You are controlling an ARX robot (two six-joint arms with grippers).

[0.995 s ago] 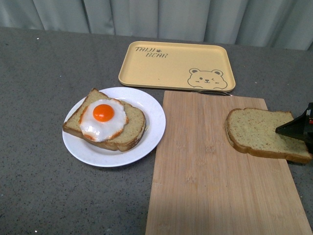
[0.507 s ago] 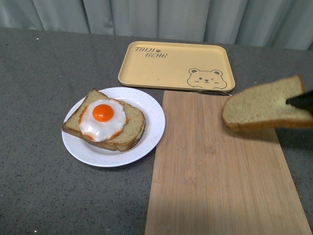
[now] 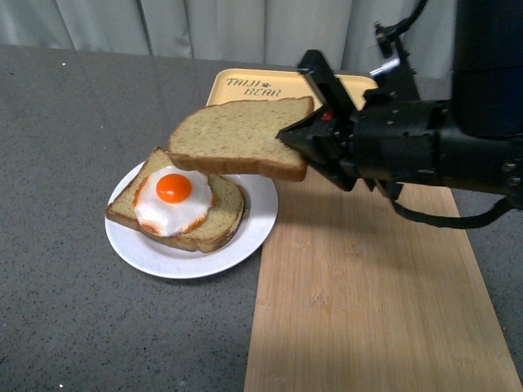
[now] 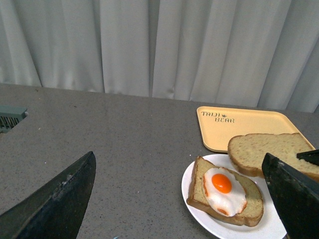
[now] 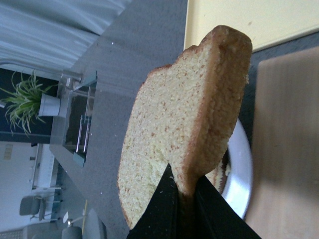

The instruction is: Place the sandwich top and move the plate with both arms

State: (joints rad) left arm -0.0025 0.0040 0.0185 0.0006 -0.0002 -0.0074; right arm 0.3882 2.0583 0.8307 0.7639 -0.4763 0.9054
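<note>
Sandwich top in right tool

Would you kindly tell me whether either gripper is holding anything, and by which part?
The right gripper holds the sandwich top, pinched at one crust edge, in the air partly over the plate. The left gripper is open and empty.
</note>
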